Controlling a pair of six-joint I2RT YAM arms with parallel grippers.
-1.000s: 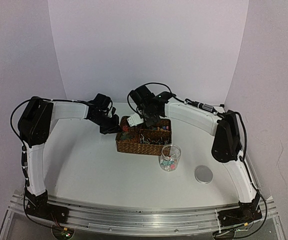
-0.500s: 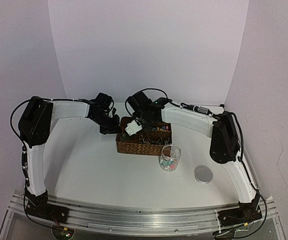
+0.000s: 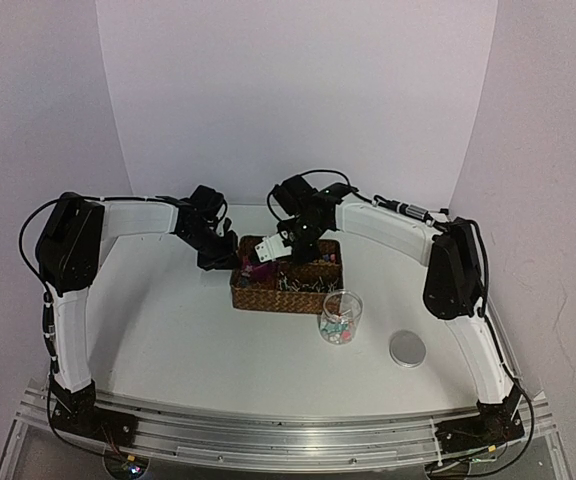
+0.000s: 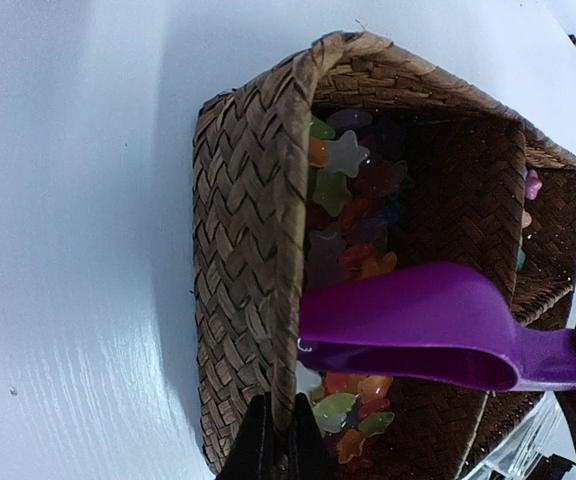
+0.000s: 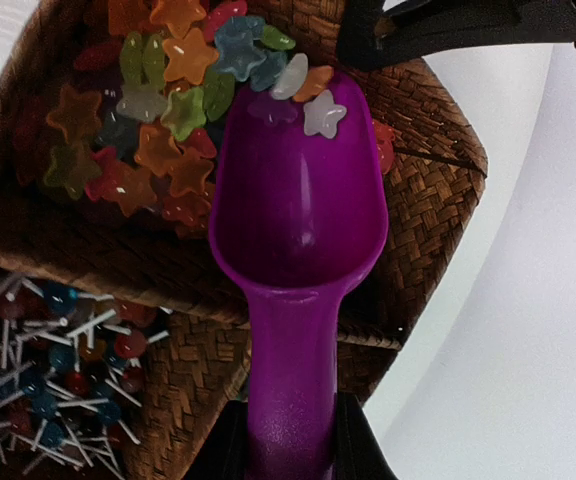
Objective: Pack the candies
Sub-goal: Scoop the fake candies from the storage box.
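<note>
So the left claw [image 4: 276, 450] is pinched tight on the side wall of the brown woven wicker basket [image 4: 238, 260], which sits on the white desk [image 4: 68, 200]. Meanwhile the right claw [image 5: 290, 445] is clamped round the handle of the purple plastic scoop [image 5: 298, 190]. The scoop's bowl lies in the end compartment over the small star-shaped candies [image 5: 158, 100], with a few at its tip. There are more in the clear glass jar [image 3: 340, 316] near the basket.

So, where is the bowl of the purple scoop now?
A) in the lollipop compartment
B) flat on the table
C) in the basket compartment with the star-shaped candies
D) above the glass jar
C: the scoop has its bowl among the star-shaped candies in the basket, a few on its tip.
</note>
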